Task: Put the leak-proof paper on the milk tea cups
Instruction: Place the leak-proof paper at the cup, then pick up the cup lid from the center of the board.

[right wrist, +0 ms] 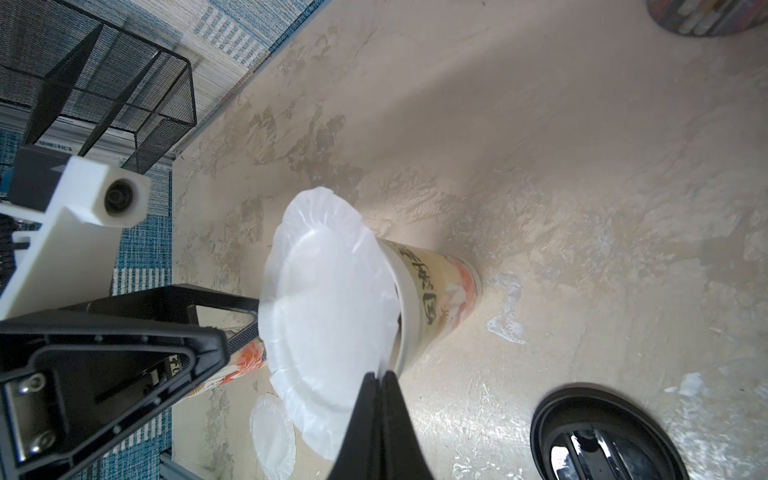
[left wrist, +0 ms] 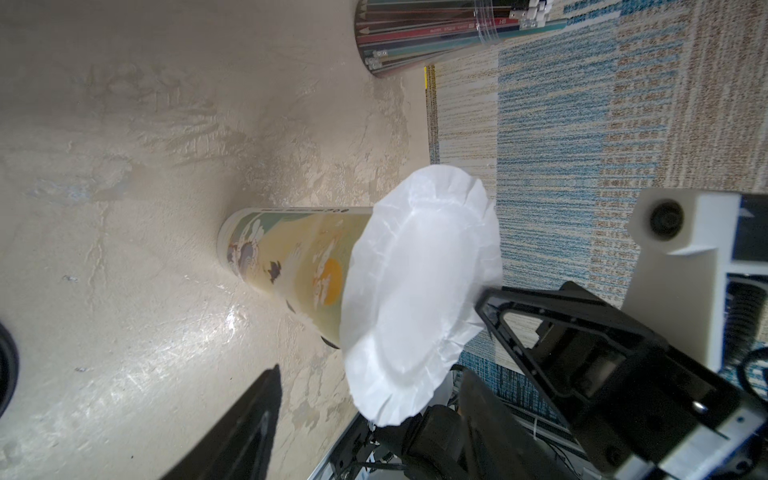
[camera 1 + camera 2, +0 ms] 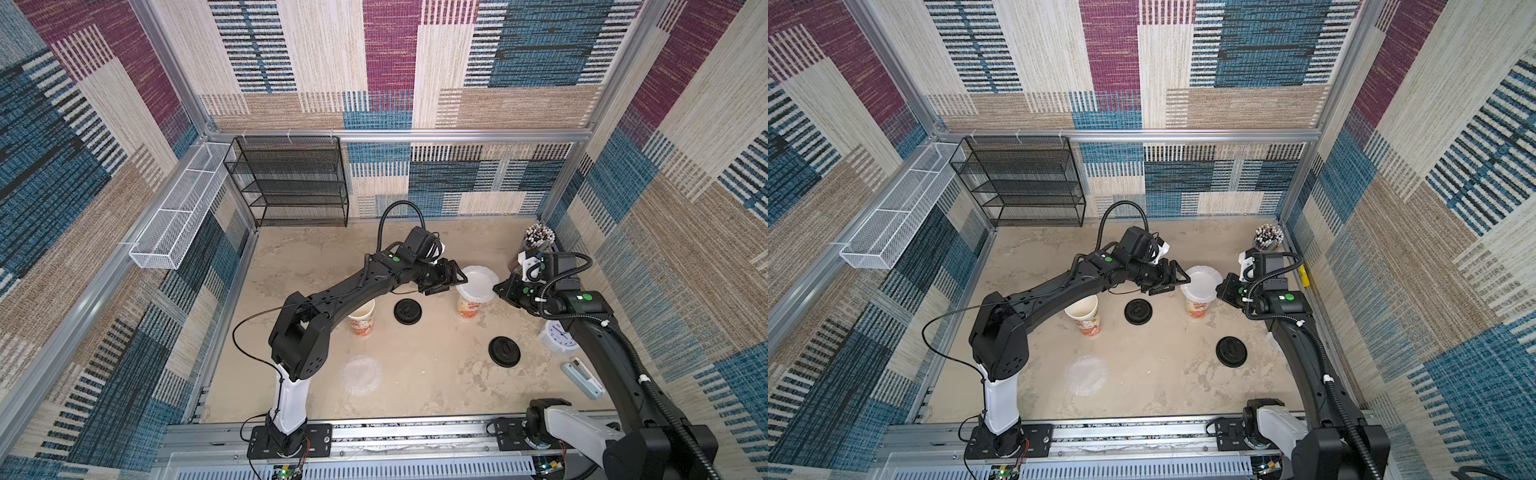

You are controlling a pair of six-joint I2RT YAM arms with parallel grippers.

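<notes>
Overhanging the cup (image 1: 432, 291), paper (image 1: 328, 303) edge in right claw (image 1: 380, 376)

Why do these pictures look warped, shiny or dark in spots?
In both top views the wide lens tilts the patterned walls outward; in the left wrist view light glares off the beige tabletop beside the tall printed paper cup; in the right wrist view the black round plastic lid glints and the right gripper, shut on the thin translucent paper disc, is a dark silhouette.
</notes>
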